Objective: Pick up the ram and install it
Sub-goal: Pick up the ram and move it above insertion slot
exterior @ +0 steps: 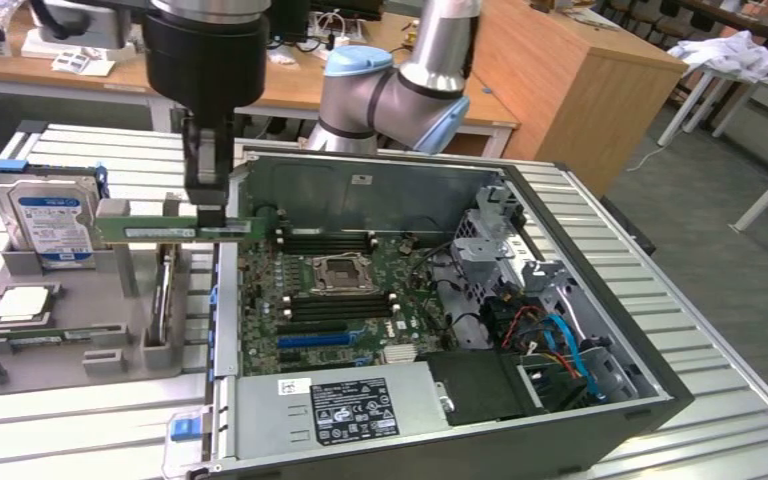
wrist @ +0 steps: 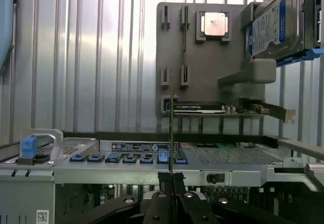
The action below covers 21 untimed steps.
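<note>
The ram (exterior: 157,232) is a long green stick held level above the gap between the grey parts tray (exterior: 77,360) and the open computer case (exterior: 598,400). My gripper (exterior: 209,212) comes down from above and is shut on the stick's top edge near its case-side end. In the wrist view the ram (wrist: 171,123) shows edge-on as a thin line rising from between my fingertips, with the gripper (wrist: 171,179) closed around it. The motherboard (exterior: 344,300) lies inside the case, with black memory slots (exterior: 327,240) on either side of the processor socket (exterior: 340,270).
A blue-labelled hard drive (exterior: 48,225) stands at the tray's far end, also in the wrist view (wrist: 273,24). A processor chip (exterior: 17,305) lies on the tray. The case's left wall (exterior: 224,300), power supply (exterior: 344,410) and cable bundle (exterior: 551,340) crowd the case.
</note>
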Tool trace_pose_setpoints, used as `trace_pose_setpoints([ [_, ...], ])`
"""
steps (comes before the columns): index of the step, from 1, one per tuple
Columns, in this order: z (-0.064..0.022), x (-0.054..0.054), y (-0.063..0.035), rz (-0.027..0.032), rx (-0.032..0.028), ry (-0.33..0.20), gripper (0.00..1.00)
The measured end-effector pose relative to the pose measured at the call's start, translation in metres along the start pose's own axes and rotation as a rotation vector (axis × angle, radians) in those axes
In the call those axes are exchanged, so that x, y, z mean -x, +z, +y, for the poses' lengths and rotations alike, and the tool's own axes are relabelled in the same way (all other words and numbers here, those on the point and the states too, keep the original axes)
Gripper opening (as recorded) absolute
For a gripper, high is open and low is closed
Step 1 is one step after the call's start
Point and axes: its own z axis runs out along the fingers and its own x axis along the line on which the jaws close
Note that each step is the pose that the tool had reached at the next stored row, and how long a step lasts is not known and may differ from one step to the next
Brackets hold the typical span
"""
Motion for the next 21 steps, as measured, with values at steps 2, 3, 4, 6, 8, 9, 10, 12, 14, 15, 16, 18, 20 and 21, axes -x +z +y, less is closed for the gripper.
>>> trace_pose_setpoints([
  [2,-0.0045,0.000,0.0000,0.0000,0.0000,0.000,0.12],
  [3,-0.0070,0.000,-0.0001,0.0000,0.0000,0.000,0.12],
  [4,-0.0093,0.000,-0.0001,0.0000,0.0000,0.000,0.12],
  [6,-0.0137,0.000,-0.0002,0.0000,0.0001,0.000,0.12],
  [8,-0.0188,0.000,-0.0002,0.0001,0.0000,0.000,0.12],
  [9,-0.0213,0.000,-0.0002,0.0001,0.0001,0.000,0.12],
  [10,-0.0238,0.000,-0.0002,0.0000,0.0000,0.000,0.12],
  [12,-0.0286,0.000,-0.0003,0.0000,0.0000,0.000,0.12],
  [14,-0.0340,-0.001,-0.0003,0.0000,0.0000,0.000,0.12],
  [15,-0.0366,-0.001,-0.0003,0.0000,0.0001,0.000,0.12],
  [16,-0.0392,-0.001,-0.0003,0.0000,0.0000,0.000,0.12],
  [18,-0.0444,-0.001,-0.0004,0.0000,0.0001,0.000,0.12],
  [20,-0.0497,-0.001,-0.0005,0.0001,0.0002,0.000,0.12],
  [21,-0.0523,-0.001,-0.0005,0.0001,0.0001,0.000,0.12],
])
